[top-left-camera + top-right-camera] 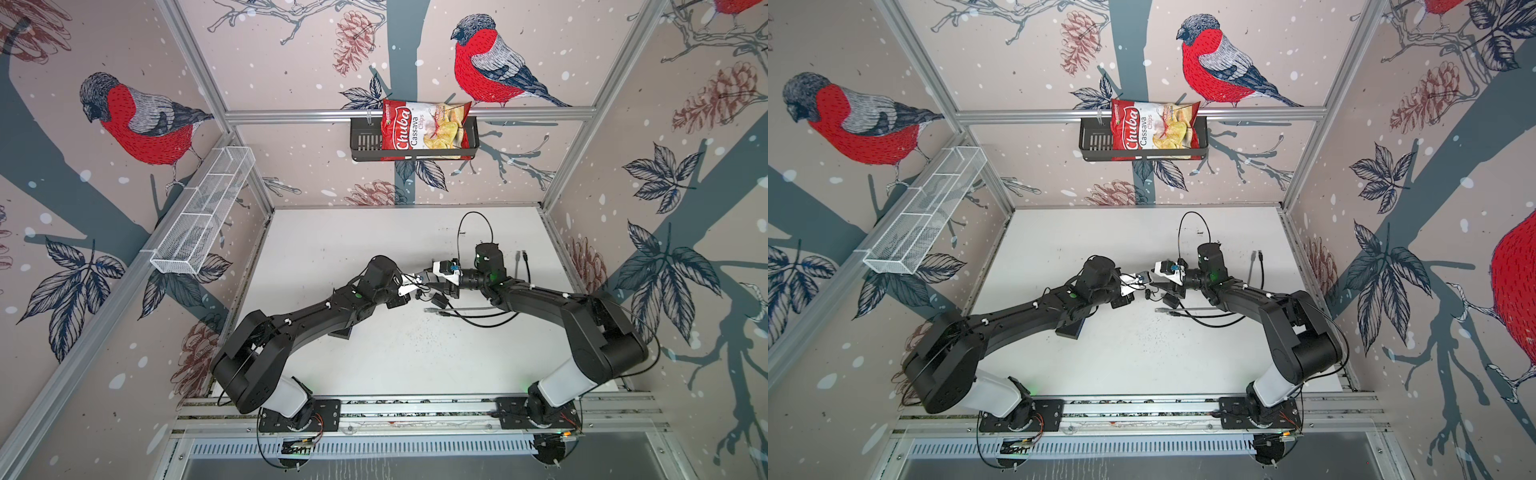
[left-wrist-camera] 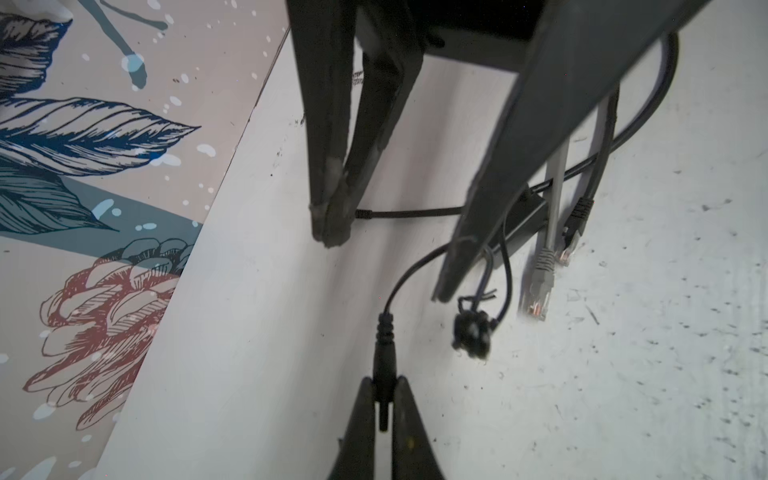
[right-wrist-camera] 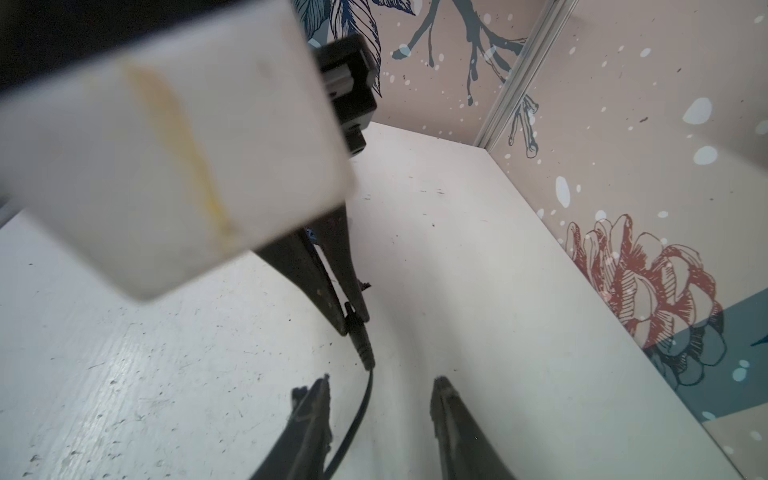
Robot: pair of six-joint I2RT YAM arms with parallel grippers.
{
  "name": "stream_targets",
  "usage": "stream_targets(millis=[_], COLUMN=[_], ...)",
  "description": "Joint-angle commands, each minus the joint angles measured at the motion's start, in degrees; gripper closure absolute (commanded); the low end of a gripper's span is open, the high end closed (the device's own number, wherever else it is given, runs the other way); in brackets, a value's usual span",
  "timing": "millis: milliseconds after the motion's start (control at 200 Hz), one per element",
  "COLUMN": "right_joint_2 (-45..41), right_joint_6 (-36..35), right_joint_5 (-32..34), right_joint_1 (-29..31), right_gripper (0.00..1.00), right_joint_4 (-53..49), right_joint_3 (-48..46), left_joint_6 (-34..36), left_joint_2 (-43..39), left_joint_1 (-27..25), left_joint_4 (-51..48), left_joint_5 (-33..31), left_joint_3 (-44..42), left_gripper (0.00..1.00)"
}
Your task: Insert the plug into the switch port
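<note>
Left end effector (image 2: 384, 380) pinching plug (image 2: 384, 345), overhead unclear

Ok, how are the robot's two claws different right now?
The left gripper is pinched shut on the small black plug; the right gripper has its fingers apart. The left gripper holds something; the right gripper holds nothing, the plug's cord only runs between its fingers. Both have dark pointed fingers and face each other above the white table.

Loose black and grey cables (image 1: 465, 308) are cluttering the white tabletop (image 1: 407, 365) right of centre, while its near and far-left stretches are lying open.
</note>
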Motion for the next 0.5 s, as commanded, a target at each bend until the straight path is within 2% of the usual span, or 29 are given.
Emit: stream_targets(millis=[0,120,375,495], right_joint_2=[0.6,1.1,2.1,3.0], right_joint_6=[0.0,0.4,2.0,2.1], right_joint_5=[-3.1,-4.0,-4.3,-4.5], right_joint_1=[0.4,0.7,1.6,2.0], right_gripper=[0.59,0.6,0.74,0.75], right_joint_4=[-2.0,-2.3,-1.5,-2.4], right_joint_3=[0.6,1.0,2.2,3.3], left_joint_6=[2.2,2.2,2.7,2.9], left_joint_2=[-1.0,-2.0,-2.8,-3.1], left_joint_1=[-0.1,-0.2,-0.2,-0.3], left_joint_4=[5.0,6.0,6.3,6.7], left_joint_5=[3.8,4.5,4.7,4.6], left_joint_3=[-1.1,-1.9,-2.6,-2.9], left_gripper=[1.0,1.0,1.0,1.0])
